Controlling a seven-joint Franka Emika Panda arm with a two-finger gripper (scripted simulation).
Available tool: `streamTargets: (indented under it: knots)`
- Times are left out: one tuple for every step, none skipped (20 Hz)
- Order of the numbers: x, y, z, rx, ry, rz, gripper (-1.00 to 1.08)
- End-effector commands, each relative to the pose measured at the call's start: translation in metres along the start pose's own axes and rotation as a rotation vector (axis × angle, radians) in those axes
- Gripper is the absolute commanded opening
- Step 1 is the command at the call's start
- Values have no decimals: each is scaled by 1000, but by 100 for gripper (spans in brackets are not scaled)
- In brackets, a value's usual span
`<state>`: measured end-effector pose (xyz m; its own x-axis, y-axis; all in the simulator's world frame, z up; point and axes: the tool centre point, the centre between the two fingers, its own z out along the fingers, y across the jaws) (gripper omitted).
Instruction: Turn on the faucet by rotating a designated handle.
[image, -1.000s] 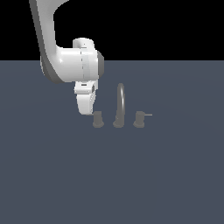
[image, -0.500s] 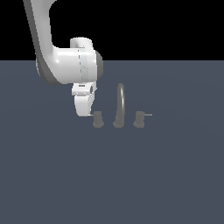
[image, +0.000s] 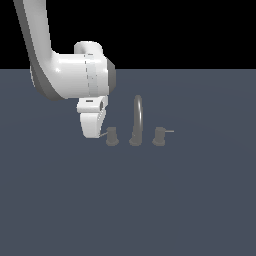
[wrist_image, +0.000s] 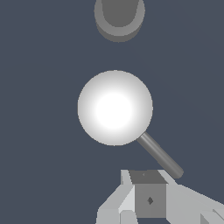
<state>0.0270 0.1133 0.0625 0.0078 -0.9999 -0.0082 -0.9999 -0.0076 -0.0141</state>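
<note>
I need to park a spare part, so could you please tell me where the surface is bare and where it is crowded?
Bare: the broad floor in front of the faucet, and the stretch to the exterior view's right of the right knob. Crowded: around the left handle, where the tool sits by its lever.

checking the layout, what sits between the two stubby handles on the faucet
In the exterior view, the arched spout rises between the handle by the gripper and the twin knob.

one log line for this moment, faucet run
stage: turning the handle | pincer: beside handle lever tip, state unclear | faucet: spout upright | contact: unclear
</note>
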Motion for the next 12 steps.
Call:
streamTargets:
  knots:
    - [10,10,-1,-14,8,11,-100]
    - [0,3,0,-3,0,-1,-100]
    - [3,6,0,-4,1,0,-100]
    - [7,8,0,-5,1,1,-100]
    - [11,10,0,-6,2,2,-100]
    - [15,13,0,-7,3,3,-100]
    - [19,15,0,-8,4,4,-100]
    - [23,18,-1,-9,4,5,-100]
    - [27,20,-1,-10,5,6,-100]
    - [31,23,-1,-11,6,7,-100]
    - [35,25,-1,-12,6,8,-100]
    - [39,28,-1,-13,7,9,-100]
